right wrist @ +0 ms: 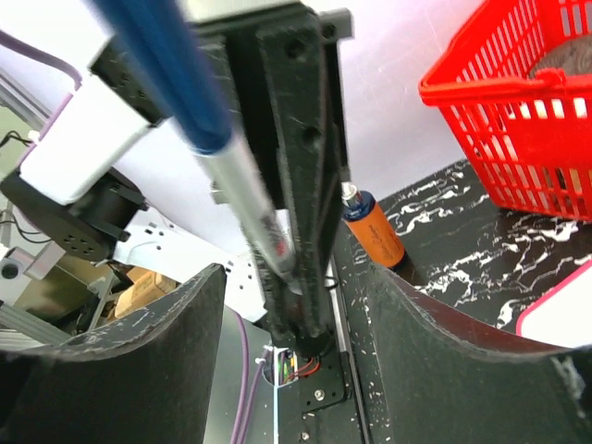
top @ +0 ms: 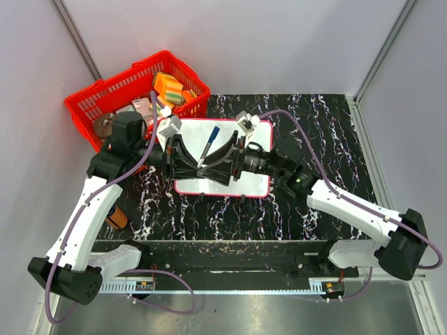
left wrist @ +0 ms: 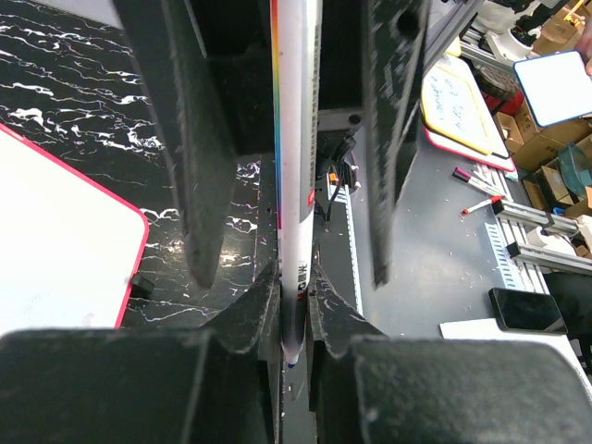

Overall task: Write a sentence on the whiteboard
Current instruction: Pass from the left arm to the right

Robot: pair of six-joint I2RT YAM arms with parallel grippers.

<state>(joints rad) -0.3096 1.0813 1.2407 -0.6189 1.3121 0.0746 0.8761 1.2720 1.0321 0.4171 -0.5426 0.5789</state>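
The whiteboard (top: 248, 139), white with a thin red frame, lies flat mid-table; one corner of it (left wrist: 55, 240) shows in the left wrist view. No sentence is in view, and the bare parts of the board are plain white. My left gripper (top: 195, 162) (left wrist: 294, 305) is shut on a white marker (left wrist: 296, 166) with a blue cap (top: 214, 132), held over the board. My right gripper (top: 218, 162) (right wrist: 291, 305) faces it from the right. Its jaws are open and straddle the marker's body (right wrist: 254, 208) and the left fingers (right wrist: 301, 166) without touching the pen.
A red basket (top: 91, 112) (right wrist: 518, 120) with several packets stands at the back left, next to the board. An orange bottle (top: 117, 218) (right wrist: 370, 227) stands near the left arm. The grey walls are close on three sides.
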